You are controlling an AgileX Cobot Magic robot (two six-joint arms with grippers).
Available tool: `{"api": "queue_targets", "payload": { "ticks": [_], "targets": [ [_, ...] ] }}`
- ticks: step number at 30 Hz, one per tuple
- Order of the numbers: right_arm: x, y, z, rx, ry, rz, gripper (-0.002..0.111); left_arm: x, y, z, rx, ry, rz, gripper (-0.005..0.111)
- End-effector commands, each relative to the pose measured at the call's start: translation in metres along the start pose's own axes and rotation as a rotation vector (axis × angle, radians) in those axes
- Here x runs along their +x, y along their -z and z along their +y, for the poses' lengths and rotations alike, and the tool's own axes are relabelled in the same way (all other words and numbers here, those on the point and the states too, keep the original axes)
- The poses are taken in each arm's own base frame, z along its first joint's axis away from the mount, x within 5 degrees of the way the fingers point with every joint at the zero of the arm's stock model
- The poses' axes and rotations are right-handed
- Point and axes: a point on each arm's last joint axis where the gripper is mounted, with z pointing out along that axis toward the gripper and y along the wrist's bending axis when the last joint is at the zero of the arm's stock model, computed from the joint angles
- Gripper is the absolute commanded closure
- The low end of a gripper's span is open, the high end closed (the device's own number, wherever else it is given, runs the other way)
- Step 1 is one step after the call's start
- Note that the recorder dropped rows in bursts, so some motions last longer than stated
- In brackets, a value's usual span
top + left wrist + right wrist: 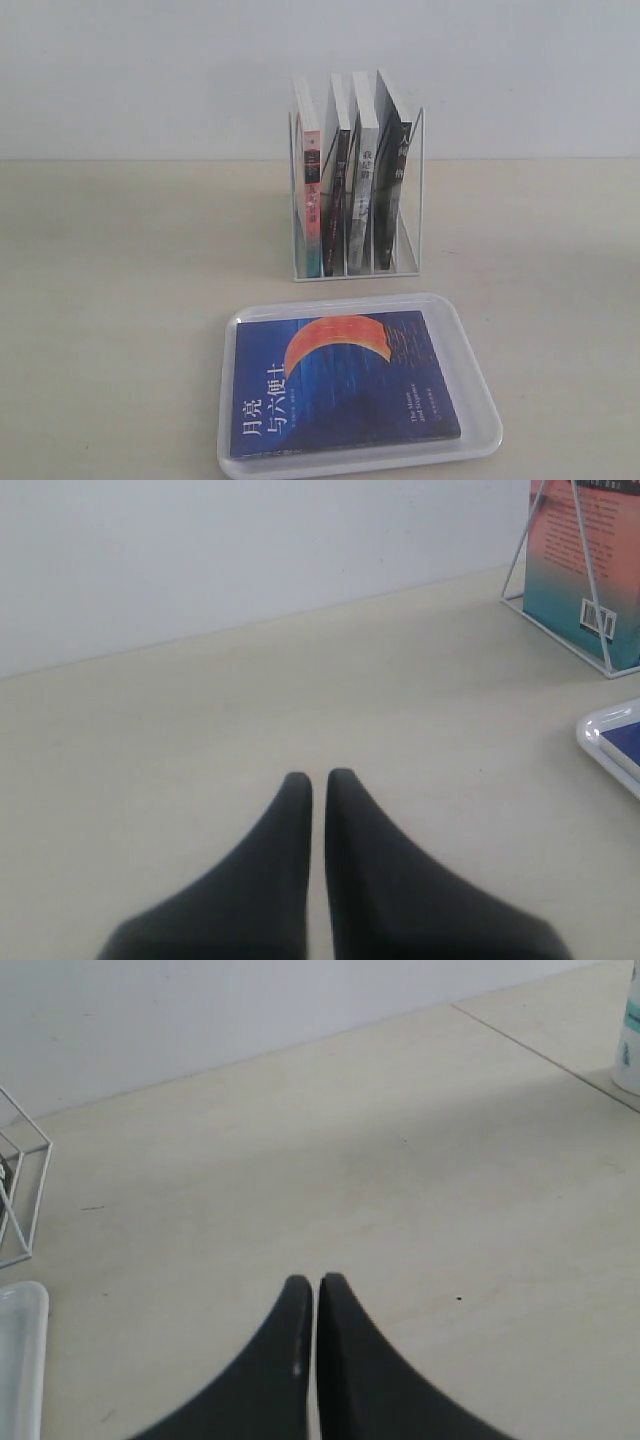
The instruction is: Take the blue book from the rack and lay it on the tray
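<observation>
A pale beige tabletop [120, 300] meets a plain white wall [150, 70] behind it. Toward the back, four books stand upright side by side. A pink-and-teal book [313, 205] is at the left end, with two dark-spined books [341, 200] and a light grey-spined one between them to its right, their white page edges showing on top. In the right wrist view a thin dark seam [540, 1055] crosses the tabletop. Beyond it stands a white bottle [630, 1040] with teal print, only partly in view.

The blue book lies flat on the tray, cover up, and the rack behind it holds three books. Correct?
Not quite: the rack holds four books, not three, as the exterior view shows. The blue book does lie flat on the tray, cover up.
</observation>
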Motion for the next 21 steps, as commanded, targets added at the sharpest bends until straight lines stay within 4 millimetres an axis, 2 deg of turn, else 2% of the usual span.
{"api": "queue_targets", "payload": {
  "ticks": [1, 11, 21],
  "targets": [
    [0.0, 0.0, 0.001, -0.019, 0.035, 0.006, 0.107, -0.001, 0.0, -0.001, 0.009, 0.016, -0.014, 0.102],
    [0.002, 0.002, 0.01, -0.201, 0.112, 0.029, 0.107, -0.001, 0.0, -0.001, 0.009, 0.016, -0.014, 0.102],
    [0.0, 0.002, 0.012, -0.219, 0.088, 0.01, 0.107, -0.001, 0.0, -0.001, 0.009, 0.016, -0.014, 0.102]
  ]
}}
